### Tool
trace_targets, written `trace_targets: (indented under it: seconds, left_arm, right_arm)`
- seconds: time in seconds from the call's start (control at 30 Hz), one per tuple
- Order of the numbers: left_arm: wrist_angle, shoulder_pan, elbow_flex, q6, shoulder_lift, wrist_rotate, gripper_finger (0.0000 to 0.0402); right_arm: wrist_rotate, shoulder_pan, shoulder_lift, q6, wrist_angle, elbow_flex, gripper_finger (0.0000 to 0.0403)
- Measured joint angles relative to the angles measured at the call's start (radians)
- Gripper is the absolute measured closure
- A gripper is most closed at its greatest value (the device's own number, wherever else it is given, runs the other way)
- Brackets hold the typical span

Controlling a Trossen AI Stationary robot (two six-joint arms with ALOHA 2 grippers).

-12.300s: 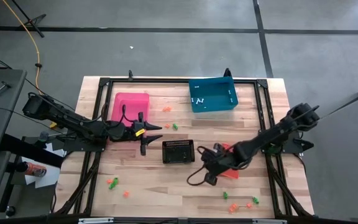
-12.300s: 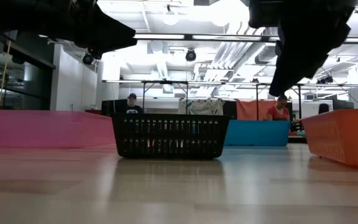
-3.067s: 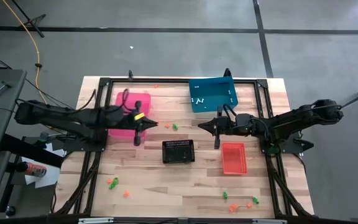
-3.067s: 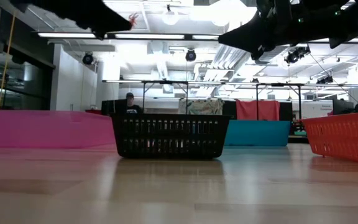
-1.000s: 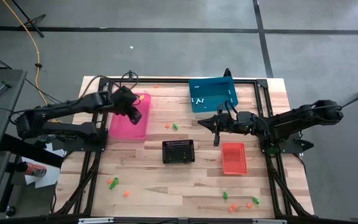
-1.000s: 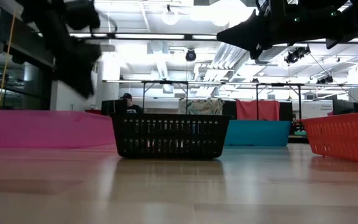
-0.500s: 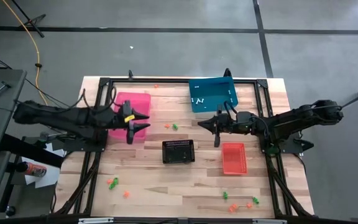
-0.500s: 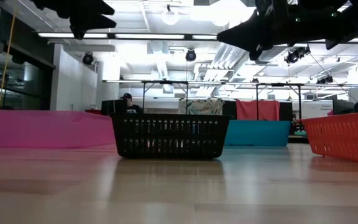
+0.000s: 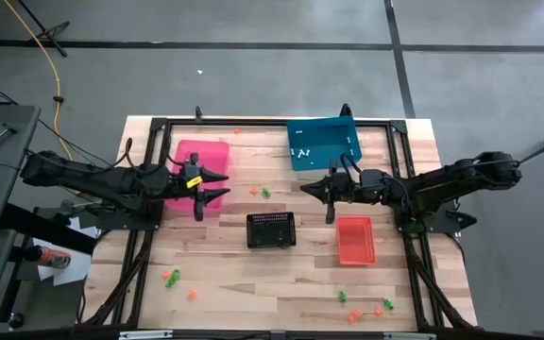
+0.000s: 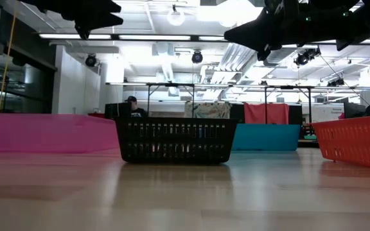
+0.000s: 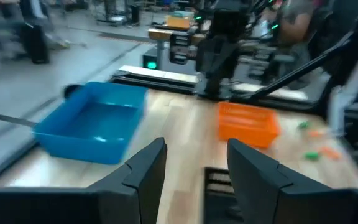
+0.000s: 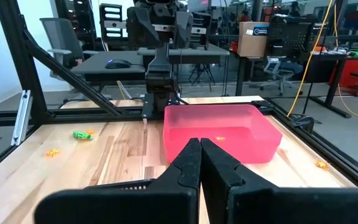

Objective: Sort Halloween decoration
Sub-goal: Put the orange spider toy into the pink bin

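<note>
Over the pink bin our left gripper hangs open, empty — right gripper shut; we risk nudging scattered trinkets when descending.

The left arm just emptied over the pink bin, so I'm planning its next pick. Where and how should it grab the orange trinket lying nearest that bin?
Probably from straight above, pinching the orange trinket across its narrow width. It lies flat on bare wood just behind the pink bin's back right corner, slightly apart from it, so there is room for the fingers. The left gripper, open, hovers well above the table.
</note>
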Motion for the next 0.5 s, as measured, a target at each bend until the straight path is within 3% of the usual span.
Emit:
trace_targets:
  seconds: [0.07,0.17,0.2,0.33,0.5]
  left_arm:
    - [0.024,-0.013,0.000,-0.084,0.002,0.088,0.0243]
    - [0.072,-0.090,0.001,-0.169,0.036,0.328,0.0243]
    - [0.080,-0.135,0.001,-0.201,0.054,0.350,0.0243]
    - [0.038,-0.347,0.026,-0.286,0.157,0.229,0.0243]
    - [-0.221,-0.577,0.155,-0.471,0.351,0.033,0.0243]
  right_arm:
    - [0.000,0.000,0.000,0.000,-0.005,0.000,0.0402]
    - [0.000,0.000,0.000,0.000,-0.007,0.000,0.0402]
    - [0.000,0.000,0.000,-0.005,-0.007,0.000,0.0402]
    - [0.000,0.000,0.000,-0.017,-0.007,0.000,0.0402]
    - [0.000,0.000,0.000,-0.016,-0.008,0.000,0.0402]
